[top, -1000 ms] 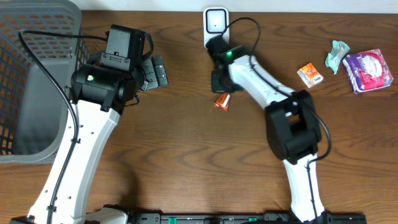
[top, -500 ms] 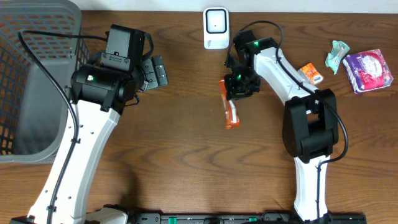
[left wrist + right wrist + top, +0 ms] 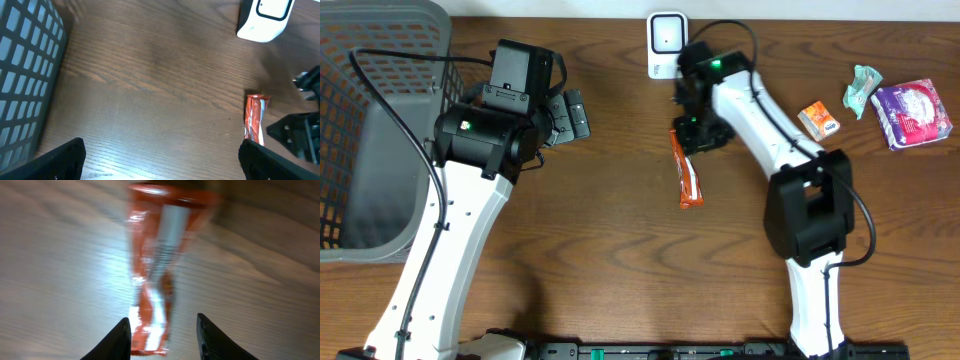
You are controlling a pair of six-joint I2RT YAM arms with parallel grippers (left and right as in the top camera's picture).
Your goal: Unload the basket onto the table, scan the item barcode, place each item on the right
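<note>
There were one basket (image 3: 420,12), one scanner (image 3: 667,42), one orange bar (image 3: 687,172), one orange box (image 3: 818,120), one green wrapper (image 3: 863,88) and one purple pack (image 3: 912,113).

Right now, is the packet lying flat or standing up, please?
Flat: the packet lies lengthwise on the table, full length showing overhead.

Dark brown wooden table (image 3: 620,260), grain running mostly side to side in long wavy lines. Surface smooth and slightly glossy, with a pale sheen where light strikes the wood in the close views. A thin light strip (image 3: 840,8) runs beyond the table's far edge: wall or floor, cannot tell. Grey plastic mesh basket (image 3: 335,150) stands at the far left corner.
</note>
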